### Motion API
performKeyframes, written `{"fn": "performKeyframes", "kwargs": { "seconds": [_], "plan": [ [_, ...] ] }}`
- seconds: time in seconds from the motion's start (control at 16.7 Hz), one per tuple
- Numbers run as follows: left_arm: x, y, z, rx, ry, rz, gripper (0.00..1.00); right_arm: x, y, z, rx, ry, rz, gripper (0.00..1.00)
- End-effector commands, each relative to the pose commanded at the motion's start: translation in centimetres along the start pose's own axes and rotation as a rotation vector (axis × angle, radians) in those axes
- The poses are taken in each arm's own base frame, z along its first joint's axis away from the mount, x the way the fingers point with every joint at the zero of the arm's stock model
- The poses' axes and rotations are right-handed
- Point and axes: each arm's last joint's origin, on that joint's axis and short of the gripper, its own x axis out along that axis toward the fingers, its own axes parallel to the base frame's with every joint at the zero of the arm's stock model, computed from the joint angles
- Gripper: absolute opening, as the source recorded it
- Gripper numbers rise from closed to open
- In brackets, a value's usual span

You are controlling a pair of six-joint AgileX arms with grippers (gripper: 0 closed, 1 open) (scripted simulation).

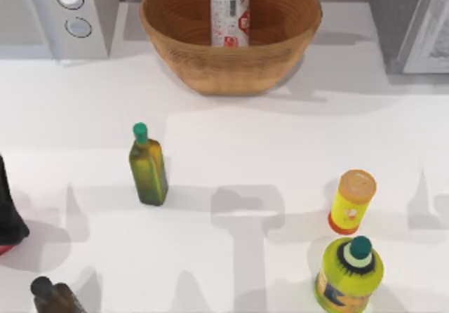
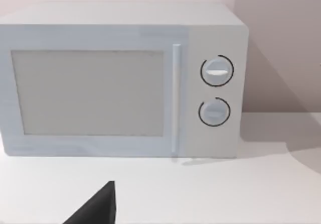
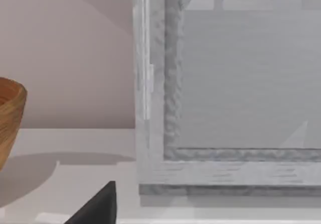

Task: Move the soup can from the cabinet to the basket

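Note:
The soup can (image 1: pixel 230 17), silver-white with red label marks, stands upright inside the brown wicker basket (image 1: pixel 231 67) at the back middle of the table. The grey cabinet (image 1: pixel 407 18) with its white-framed door sits at the back right. In the right wrist view the cabinet (image 3: pixel 241 83) is close in front and the basket's edge (image 3: pixel 10 113) lies off to one side. A dark tip of my right gripper (image 3: pixel 98 206) points at the cabinet. A dark tip of my left gripper (image 2: pixel 98 206) points at the white appliance.
A white appliance with two dials (image 1: pixel 56 11) (image 2: pixel 120 83) stands at the back left. Spread over the front of the table are a green bottle (image 1: pixel 147 165), an orange-lidded yellow canister (image 1: pixel 353 202), a yellow-green bottle (image 1: pixel 349 274), a dark bottle (image 1: pixel 52 297) and a black-and-red object (image 1: pixel 8 215).

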Motion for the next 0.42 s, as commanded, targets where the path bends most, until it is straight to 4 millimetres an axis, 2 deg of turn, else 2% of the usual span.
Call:
{"fn": "performKeyframes", "kwargs": {
  "seconds": [0.18, 0.3, 0.42],
  "plan": [
    [0.0, 0.0, 0.0, 0.0, 0.0, 0.0, 1.0, 0.0, -0.2, -3.3, 0.002, -0.003, 0.004, 1.0],
    [0.0, 0.0, 0.0, 0.0, 0.0, 0.0, 1.0, 0.0, -0.2, -4.2, 0.003, 0.0, 0.005, 1.0],
    [0.0, 0.0, 0.0, 0.0, 0.0, 0.0, 1.0, 0.0, -0.2, -4.2, 0.003, 0.0, 0.005, 1.0]
  ]
}}
